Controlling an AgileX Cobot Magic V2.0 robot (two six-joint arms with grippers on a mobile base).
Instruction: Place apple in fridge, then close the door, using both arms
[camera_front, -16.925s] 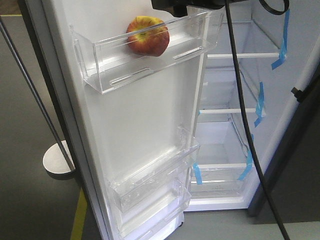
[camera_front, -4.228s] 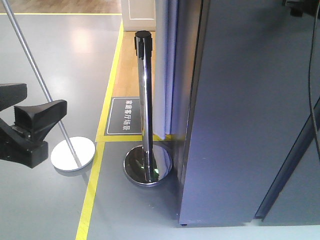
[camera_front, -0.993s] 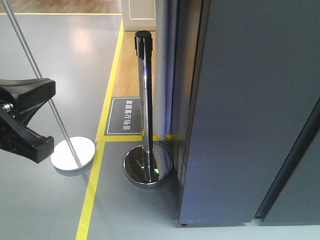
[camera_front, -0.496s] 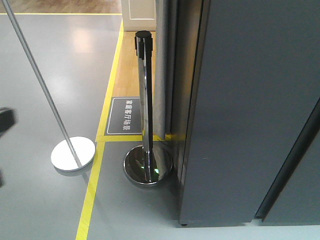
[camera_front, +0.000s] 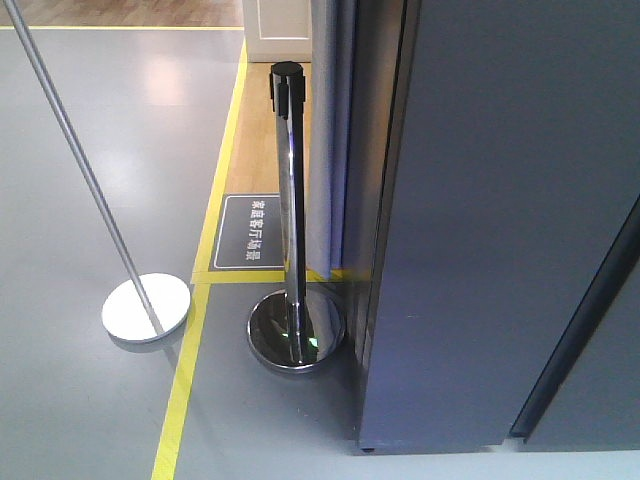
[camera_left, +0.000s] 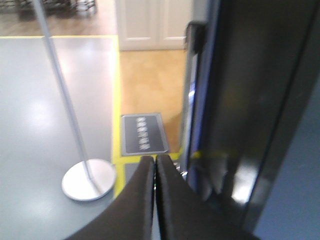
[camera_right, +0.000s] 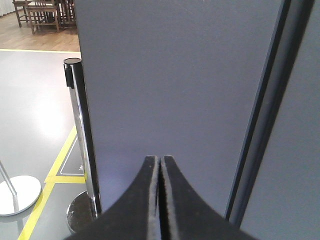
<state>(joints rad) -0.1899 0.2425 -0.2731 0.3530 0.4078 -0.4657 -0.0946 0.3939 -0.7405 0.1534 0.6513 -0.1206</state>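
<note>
Door (camera_front: 490, 200) shut flush on the fridge (camera_front: 372, 170): front view shows only its dark-grey outer face, no white interior. Apple not visible in any view, can't tell where it sits.

Left gripper (camera_left: 155, 172) has fingers pressed together, nothing between them, pointing at the floor just left of the fridge's side edge; that view is blurred. Right gripper (camera_right: 160, 175) likewise pinched closed and empty, facing the door's grey face head-on, well back from it and not touching.

Obstacles: chrome stanchion post (camera_front: 290, 200) with black cap stands on its round base (camera_front: 296, 330) just beside the fridge's left front corner. Second thinner pole (camera_front: 80, 170) leans on a flat disc base (camera_front: 146, 308), further left. Yellow floor tape (camera_front: 185, 380) runs between them; grey floor sign (camera_front: 250, 232) behind the post.
</note>
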